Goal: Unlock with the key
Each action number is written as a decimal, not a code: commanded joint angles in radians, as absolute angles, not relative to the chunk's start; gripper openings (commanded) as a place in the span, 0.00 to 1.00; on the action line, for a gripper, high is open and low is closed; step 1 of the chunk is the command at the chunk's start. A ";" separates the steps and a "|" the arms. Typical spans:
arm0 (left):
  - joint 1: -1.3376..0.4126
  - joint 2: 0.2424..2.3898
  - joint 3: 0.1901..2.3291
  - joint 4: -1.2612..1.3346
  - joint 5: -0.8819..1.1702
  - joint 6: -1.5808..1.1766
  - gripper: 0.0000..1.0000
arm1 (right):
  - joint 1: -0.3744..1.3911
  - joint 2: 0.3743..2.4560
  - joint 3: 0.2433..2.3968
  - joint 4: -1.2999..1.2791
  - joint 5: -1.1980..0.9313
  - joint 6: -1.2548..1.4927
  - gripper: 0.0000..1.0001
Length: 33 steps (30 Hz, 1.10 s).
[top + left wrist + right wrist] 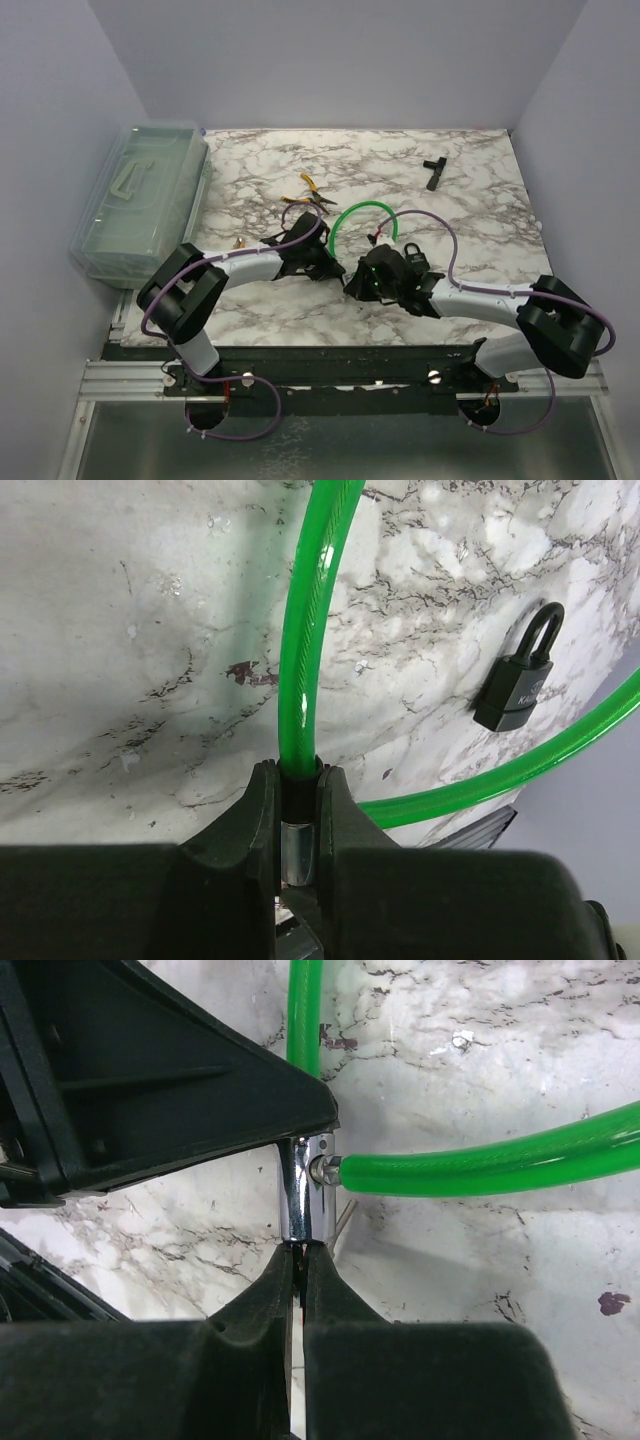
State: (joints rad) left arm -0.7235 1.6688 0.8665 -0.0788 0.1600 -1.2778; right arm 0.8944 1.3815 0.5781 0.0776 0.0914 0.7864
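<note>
Left pincer [298, 772], green cable [305, 630] (open marble [150, 630])

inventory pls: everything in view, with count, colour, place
green cable: 1, green, looped at table centre
lock barrel: 1, chrome, joining the cable's ends
key: 1, pale silvery sliver, between right pincer's fingers, at the barrel
padlock: 1, black, lying beside the loop
pliers: 1, yellow handles, beyond the loop
T-shaped tool: 1, black, far right
box: 1, clear greenish, left edge
table: 1, white marble
left pincer: 1, black, shut on green cable
right pincer: 1, black, shut on key
</note>
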 commanded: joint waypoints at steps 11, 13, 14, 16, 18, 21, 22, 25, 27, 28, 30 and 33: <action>-0.726 1.517 0.829 0.022 0.176 -1.323 0.00 | 0.860 1.372 0.599 0.149 0.040 0.741 0.00; -0.728 1.489 0.817 0.037 0.162 -1.328 0.00 | 0.842 1.362 0.576 0.203 0.008 0.785 0.00; -0.727 1.476 0.812 0.040 0.154 -1.330 0.00 | 0.836 1.358 0.562 0.237 -0.028 0.816 0.00; -0.726 1.453 0.796 0.050 0.140 -1.335 0.00 | 0.830 1.358 0.538 0.302 -0.065 0.843 0.00; -0.726 1.426 0.776 0.072 0.129 -1.341 0.00 | 0.826 1.359 0.527 0.350 -0.092 0.871 0.00; -0.725 1.389 0.740 0.118 0.119 -1.352 0.00 | 0.815 1.349 0.521 0.404 -0.117 0.896 0.00; -0.726 1.375 0.729 0.134 0.116 -1.355 0.00 | 0.808 1.344 0.517 0.424 -0.127 0.906 0.00; -0.726 1.334 0.691 0.191 0.107 -1.365 0.00 | 0.781 1.330 0.505 0.479 -0.166 0.928 0.00; -0.726 1.307 0.673 0.220 0.101 -1.367 0.00 | 0.758 1.327 0.497 0.519 -0.192 0.944 0.00; -0.724 1.295 0.664 0.233 0.098 -1.368 0.00 | 0.744 1.329 0.495 0.537 -0.212 0.954 0.00; -0.724 1.268 0.646 0.260 0.094 -1.368 0.00 | 0.722 1.338 0.489 0.587 -0.252 0.975 0.00; -0.726 1.232 0.622 0.301 0.088 -1.364 0.00 | 0.695 1.368 0.483 0.664 -0.325 1.011 0.00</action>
State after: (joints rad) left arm -0.7021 1.3102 0.6384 0.1181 0.0124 -1.3178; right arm 0.7341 1.3411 0.4892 0.4713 -0.2577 0.9443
